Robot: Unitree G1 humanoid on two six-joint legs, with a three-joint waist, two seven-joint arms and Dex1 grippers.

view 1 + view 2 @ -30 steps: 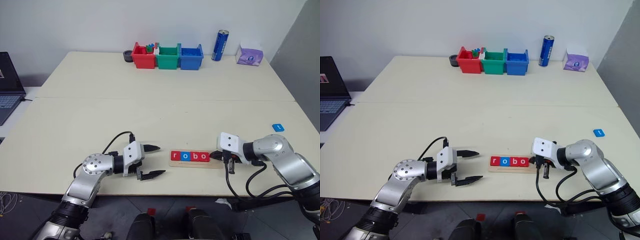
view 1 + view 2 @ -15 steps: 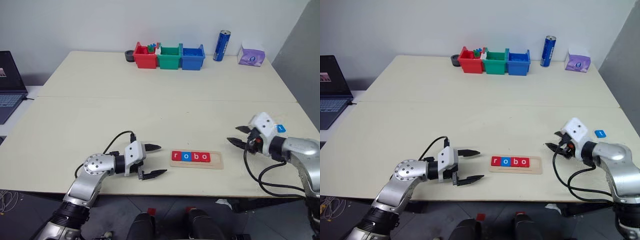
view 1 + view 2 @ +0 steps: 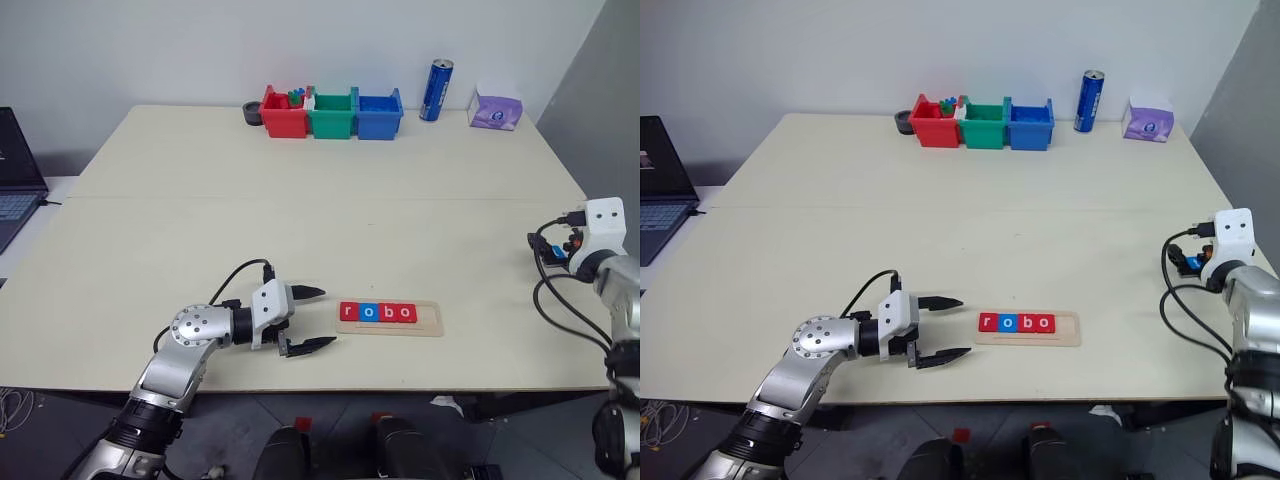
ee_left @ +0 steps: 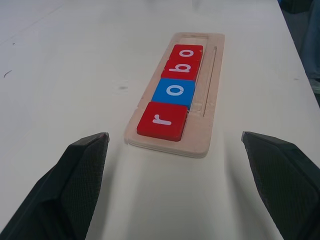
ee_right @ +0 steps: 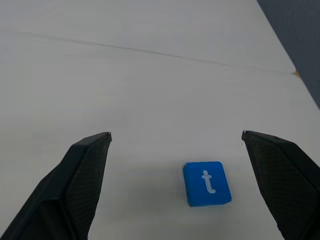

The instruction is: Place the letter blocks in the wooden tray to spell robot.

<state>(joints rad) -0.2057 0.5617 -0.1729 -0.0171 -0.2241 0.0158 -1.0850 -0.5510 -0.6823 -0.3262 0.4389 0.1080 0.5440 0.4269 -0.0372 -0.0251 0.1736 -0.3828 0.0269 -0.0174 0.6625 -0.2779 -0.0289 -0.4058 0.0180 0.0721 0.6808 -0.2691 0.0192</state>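
Wooden tray is sitting near the front edge holding four blocks reading r-o-b-o, last slot empty. Left gripper is hovering just beside the tray's r end, jaws wide, holding nothing. The blue t block is lying flat at the table's right side, well apart from the tray; right gripper is over it, jaws spread wide and empty. Only the t is left. Pale table, bins and can at the far edge, grey wall behind.

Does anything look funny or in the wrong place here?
Yes. The wooden tray reads only "robo", with its last slot bare. The blue t block lies alone on the table, far off by the right tool, which is open.
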